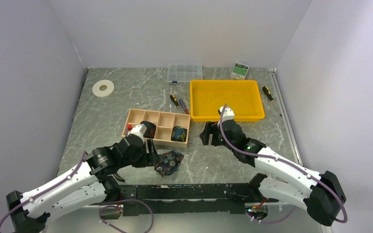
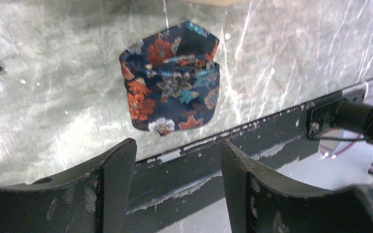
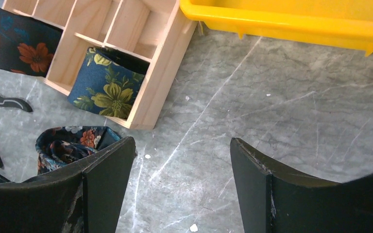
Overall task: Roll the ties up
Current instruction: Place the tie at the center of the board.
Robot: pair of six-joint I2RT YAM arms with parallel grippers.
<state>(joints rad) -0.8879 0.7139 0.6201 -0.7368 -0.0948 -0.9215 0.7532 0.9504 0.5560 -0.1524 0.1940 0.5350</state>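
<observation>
The loosely folded tie [image 1: 169, 163] sits on the table [image 1: 209, 162] in the lower middle of the top view, just below the wooden box [image 1: 165, 119]. It looks soft, light and slippery, so I would pinch it across its sides so it cannot come undone. The left gripper [image 2: 175, 155] is held above the table near the tie, arm bent in from the lower left, spread apart and empty; the right gripper [image 3: 182, 150], also apart, hangs near the yellow tray [image 1: 223, 81].
</observation>
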